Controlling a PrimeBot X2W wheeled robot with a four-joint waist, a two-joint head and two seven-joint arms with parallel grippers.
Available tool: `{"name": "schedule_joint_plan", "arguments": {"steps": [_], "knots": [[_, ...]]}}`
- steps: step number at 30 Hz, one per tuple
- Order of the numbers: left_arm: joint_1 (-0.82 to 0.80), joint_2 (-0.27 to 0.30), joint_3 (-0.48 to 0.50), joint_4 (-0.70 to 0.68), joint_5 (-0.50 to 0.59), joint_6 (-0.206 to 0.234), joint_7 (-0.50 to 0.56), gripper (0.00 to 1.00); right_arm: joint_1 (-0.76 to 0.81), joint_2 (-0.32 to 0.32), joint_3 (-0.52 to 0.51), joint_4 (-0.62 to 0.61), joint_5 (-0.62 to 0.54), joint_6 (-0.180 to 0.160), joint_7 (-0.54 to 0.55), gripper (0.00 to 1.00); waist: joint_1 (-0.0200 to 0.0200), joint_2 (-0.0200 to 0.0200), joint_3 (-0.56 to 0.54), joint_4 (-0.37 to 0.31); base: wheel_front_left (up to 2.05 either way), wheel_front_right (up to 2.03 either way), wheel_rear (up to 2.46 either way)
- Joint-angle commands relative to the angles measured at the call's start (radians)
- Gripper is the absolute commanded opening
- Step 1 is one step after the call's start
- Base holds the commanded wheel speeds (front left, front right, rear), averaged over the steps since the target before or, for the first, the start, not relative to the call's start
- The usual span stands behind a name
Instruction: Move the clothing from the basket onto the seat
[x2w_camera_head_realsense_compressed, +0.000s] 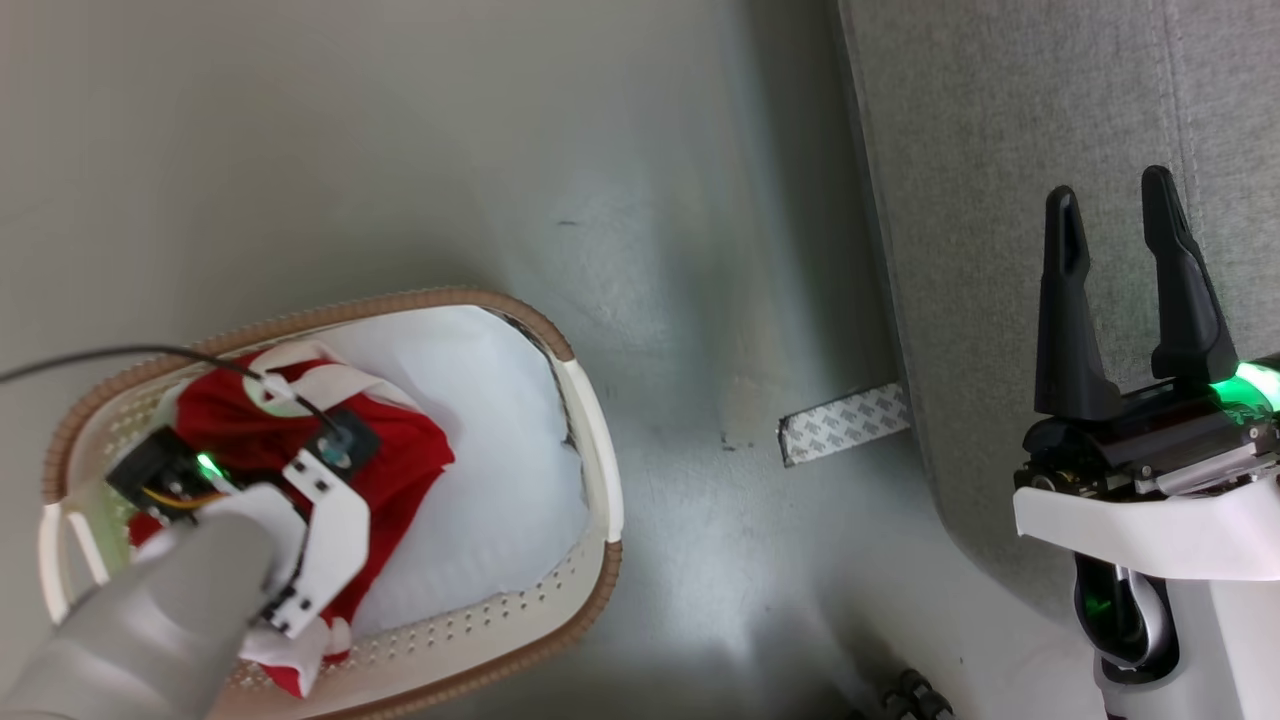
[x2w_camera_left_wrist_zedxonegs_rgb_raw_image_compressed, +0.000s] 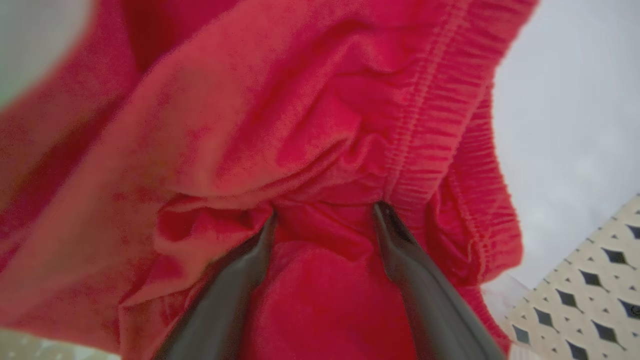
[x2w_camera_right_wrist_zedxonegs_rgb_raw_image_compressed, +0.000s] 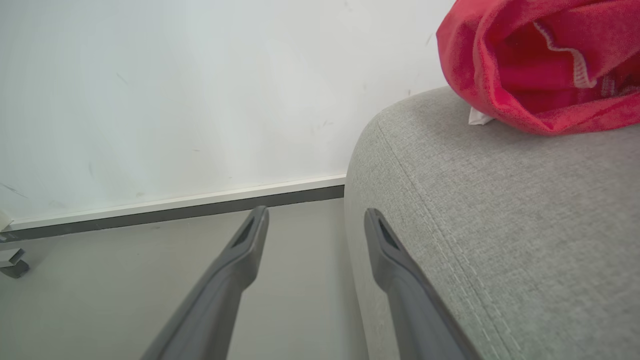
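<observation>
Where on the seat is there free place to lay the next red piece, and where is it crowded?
Free: the grey seat surface between its rounded edge by the right claw and the red garment lying farther in. Crowded: the left half of the basket, where the left claw stands open in the clothing.

This looks like a sparse, living-room-like indoor space, perhaps a staged one. A large grey upholstered seat (x2w_camera_head_realsense_compressed: 1000, 200) stands on a smooth pale grey floor (x2w_camera_head_realsense_compressed: 400, 150), near a bare white wall (x2w_camera_right_wrist_zedxonegs_rgb_raw_image_compressed: 175, 90) with a skirting board (x2w_camera_right_wrist_zedxonegs_rgb_raw_image_compressed: 200, 205). A perforated laundry basket (x2w_camera_head_realsense_compressed: 600, 480) holding red clothing (x2w_camera_head_realsense_compressed: 400, 470) sits on the floor left of the seat, and a strip of patterned tape (x2w_camera_head_realsense_compressed: 845, 422) lies by the seat's base.
</observation>
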Motion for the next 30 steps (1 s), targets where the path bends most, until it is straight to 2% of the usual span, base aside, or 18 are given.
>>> {"name": "schedule_joint_plan", "arguments": {"steps": [1, 7, 8, 9, 10, 16, 21, 30], "knots": [[-0.026, 0.000, -0.007, 0.005, -0.010, 0.002, -0.008, 1.00, -0.014, 0.002, 0.005, -0.004, 0.007, -0.003, 0.000, 1.00, -0.0001, 0.0000, 0.020, -0.013, 0.00, 0.00, 0.00], [-0.060, -0.027, 0.011, 0.016, -0.047, 0.004, -0.049, 1.00, -0.012, 0.002, 0.008, 0.000, 0.006, -0.003, 0.000, 1.00, -0.0001, 0.0000, 0.041, -0.015, 0.00, 0.00, 0.00], [-0.064, -0.035, 0.012, 0.019, -0.052, 0.004, -0.059, 0.82, -0.014, 0.002, 0.008, 0.002, 0.006, -0.003, 0.000, 1.00, -0.0001, 0.0000, 0.041, -0.014, 0.00, 0.00, 0.00], [-0.060, -0.042, 0.008, 0.020, -0.054, 0.003, -0.064, 0.09, -0.015, 0.002, 0.007, 0.005, 0.004, -0.003, 0.000, 1.00, -0.0001, 0.0000, 0.039, -0.013, 0.00, 0.00, 0.00], [-0.053, -0.048, 0.004, 0.021, -0.057, 0.002, -0.068, 0.00, -0.017, 0.002, 0.006, 0.009, 0.002, -0.003, 0.000, 1.00, -0.0001, 0.0000, 0.035, -0.011, 0.00, 0.00, 0.00], [-0.019, -0.046, -0.017, 0.031, -0.091, 0.002, -0.119, 0.00, -0.024, 0.002, 0.015, 0.035, -0.011, -0.003, 0.000, 1.00, -0.0001, 0.0000, -0.035, 0.006, 0.00, 0.00, 0.00], [0.012, -0.066, -0.024, 0.040, -0.122, 0.002, -0.161, 0.00, -0.019, 0.002, 0.017, 0.058, -0.020, -0.003, 0.000, 1.00, -0.0001, 0.0000, -0.115, 0.026, 0.00, 0.00, 0.00], [0.135, -0.165, -0.018, 0.003, -0.245, 0.002, -0.301, 0.00, 0.032, 0.001, 0.002, 0.131, -0.055, -0.003, 0.000, 1.00, -0.0001, 0.0000, -0.384, 0.105, 0.00, 0.00, 0.00]]}}
